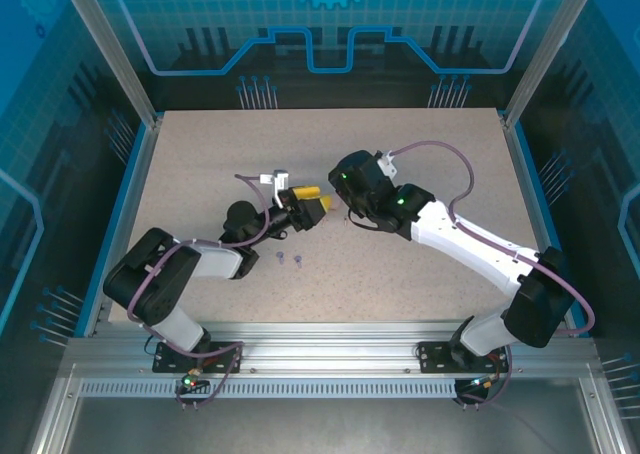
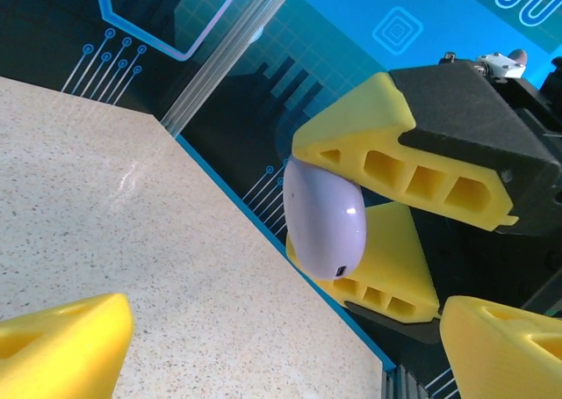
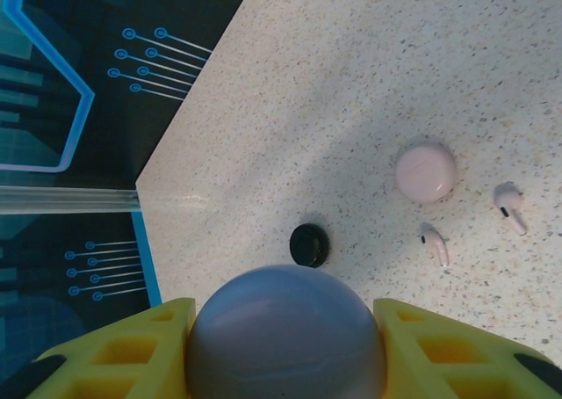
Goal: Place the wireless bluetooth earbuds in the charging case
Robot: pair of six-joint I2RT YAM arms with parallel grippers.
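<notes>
Charging cases counted: three. The lilac case (image 2: 325, 213) is off the worktop (image 1: 420, 134), above its middle, clamped between the two yellow fingers (image 2: 395, 144) of the right end effector (image 3: 283, 318), one finger on each flank, jaws partly closed on it. The black case (image 3: 309, 245) and the pale pink case (image 3: 426, 172) both lie on the worktop, apart from each other, the black one nearer a corner of the worktop; we cannot tell which corner from the right wrist view. Earbuds counted: four. Two pale pink earbuds (image 3: 435, 245) (image 3: 509, 207) lie loose just beside the pink case, not touching it, one below it and the other to its lower right in that view. Two lilac earbuds (image 1: 281, 259) (image 1: 299, 261) lie side by side, slightly apart, on the worktop a little left of its middle and closer to its near edge than to its far edge. We see none seated in a case. The left end effector (image 1: 310, 201) hangs just beside the held lilac case, facing it, jaws spread wide, gripping nothing.
</notes>
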